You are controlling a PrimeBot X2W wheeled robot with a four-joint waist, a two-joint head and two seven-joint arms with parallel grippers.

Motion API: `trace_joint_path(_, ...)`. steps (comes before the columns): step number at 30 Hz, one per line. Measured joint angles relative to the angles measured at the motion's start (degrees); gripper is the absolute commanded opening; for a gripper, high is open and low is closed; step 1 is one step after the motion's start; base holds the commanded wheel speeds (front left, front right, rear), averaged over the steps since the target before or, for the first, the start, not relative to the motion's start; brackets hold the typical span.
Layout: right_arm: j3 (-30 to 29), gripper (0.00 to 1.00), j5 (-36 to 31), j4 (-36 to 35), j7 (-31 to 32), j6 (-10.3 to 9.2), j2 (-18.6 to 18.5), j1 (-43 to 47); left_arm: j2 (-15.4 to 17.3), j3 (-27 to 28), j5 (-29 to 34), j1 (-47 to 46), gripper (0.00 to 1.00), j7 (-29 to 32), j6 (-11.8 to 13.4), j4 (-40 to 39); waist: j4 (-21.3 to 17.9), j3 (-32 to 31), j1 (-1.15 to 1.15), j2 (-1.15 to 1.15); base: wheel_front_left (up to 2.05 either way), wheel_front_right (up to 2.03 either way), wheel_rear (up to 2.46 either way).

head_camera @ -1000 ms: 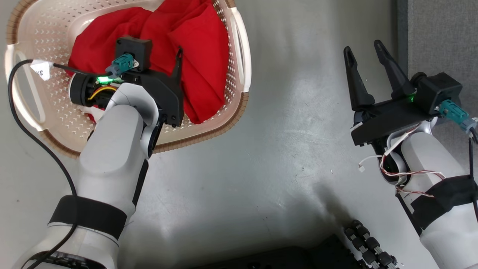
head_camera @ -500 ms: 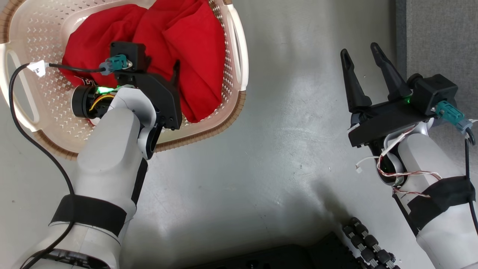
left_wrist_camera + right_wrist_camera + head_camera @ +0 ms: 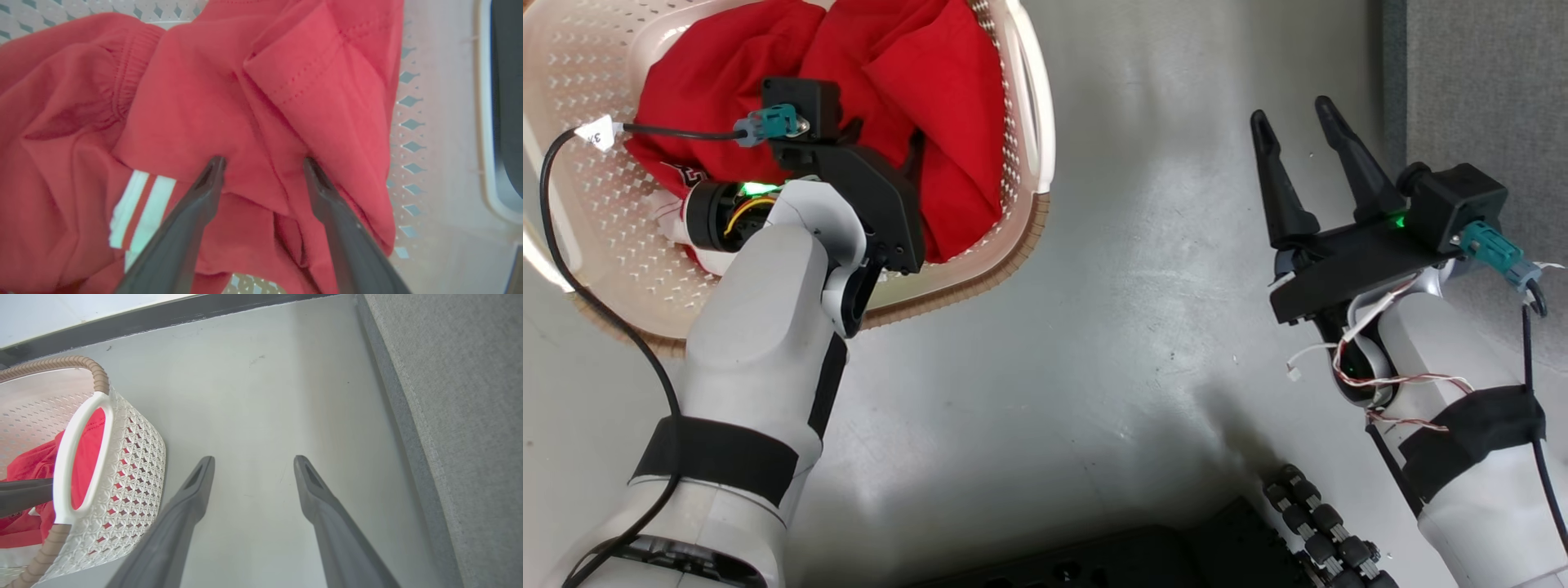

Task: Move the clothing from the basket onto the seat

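1. The left gripper point(image 3: 263, 161) is seen with its jaws spread wide. Both tips are set against the clothing point(image 3: 196, 106), with a ridge of red cloth between them, and nothing is pinched yet.
2. The clothing is heaped inside the basket point(image 3: 1018, 245), at the upper left of the head view. The right gripper point(image 3: 1293, 112) is held open and empty over the floor point(image 3: 1135, 286), at mid right. The seat point(image 3: 1478, 82) is at the upper right edge.
3. Only a thin top layer may be caught, because the cloth is soft and lies in overlapping folds. It could then slip out during the lift.
4. A fingertip could be driven through to the perforated floor. The basket, which looks light, might then be dragged or tipped.
5. A second piece, such as the one with the striped trim point(image 3: 139, 208), could be pulled along and dropped on the floor. Trailing cloth could also be snagged on the rim.
6. The heap has no clear heading. Its largest fold is judged to run lengthwise from the top of the head view down toward the lower right, along the basket's right wall.
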Motion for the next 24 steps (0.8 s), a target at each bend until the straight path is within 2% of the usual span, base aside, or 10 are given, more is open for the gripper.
trace_joint_path(8,0.09,1.0,-0.35,0.63,0.0,0.78,1.22,-1.02,-0.01,-3.13,-2.44,-0.09,1.0,1.02,0.22,-0.96,-1.52,0.66,0.0,0.0,0.0,0.0,0.0)
trace_joint_path(15,-0.53,1.0,-0.49,0.93,0.0,0.97,1.7,-1.01,0.0,-4.41,-1.75,-1.08,1.0,1.23,2.44,-0.03,-2.38,1.14,0.0,0.0,0.0,0.0,0.0)
trace_joint_path(16,-0.66,1.0,-0.49,0.97,0.0,0.97,1.71,-1.01,0.0,-4.6,-1.56,-1.09,0.96,1.23,2.8,0.2,-2.46,1.19,0.0,0.0,0.0,0.0,0.0)
trace_joint_path(17,-0.82,1.0,-0.49,1.01,0.0,0.99,1.71,-1.01,0.0,-4.75,-1.31,-1.1,0.69,1.23,3.14,0.4,-2.52,1.23,0.0,0.0,0.0,0.0,0.0)
trace_joint_path(18,-0.94,1.0,-0.49,1.01,0.0,1.04,1.71,-1.01,0.0,-4.74,-1.3,-1.12,0.38,1.22,3.45,0.64,-2.57,1.26,0.0,0.0,0.0,0.0,0.0)
trace_joint_path(19,-1.05,1.0,-0.51,1.01,0.0,1.04,1.74,-1.01,0.0,-4.74,-1.3,-1.14,0.0,1.22,3.69,0.89,-2.6,1.29,0.0,0.0,0.0,0.0,0.0)
trace_joint_path(24,-1.4,1.0,-0.59,0.98,0.0,1.05,2.29,-0.81,-0.01,-4.93,0.14,-1.65,0.0,1.09,4.7,2.04,-2.63,1.34,0.0,0.0,0.0,0.0,0.0)
